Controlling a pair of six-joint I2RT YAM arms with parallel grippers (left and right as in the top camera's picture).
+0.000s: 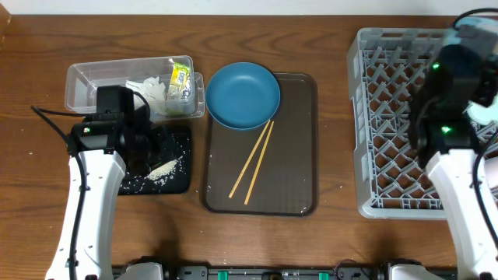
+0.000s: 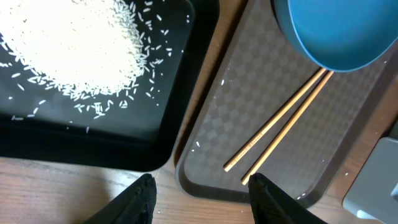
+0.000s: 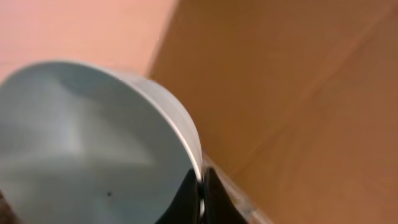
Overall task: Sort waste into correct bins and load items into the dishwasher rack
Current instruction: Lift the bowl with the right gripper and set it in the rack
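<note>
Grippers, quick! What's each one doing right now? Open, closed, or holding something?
Left gripper: open, holding nothing.
Right gripper: closed on the rim of the pale bowl.

We saw a heap of white rice (image 2: 68, 43) in the black tray (image 2: 124, 142), with stray grains scattered around it. Just beside it lay the brown tray (image 2: 249, 99), which bore two chopsticks (image 2: 280, 124) side by side, their far ends hidden behind the blue plate (image 2: 336, 31). Our left gripper (image 2: 205, 198) hung with its fingers spread apart.
</note>
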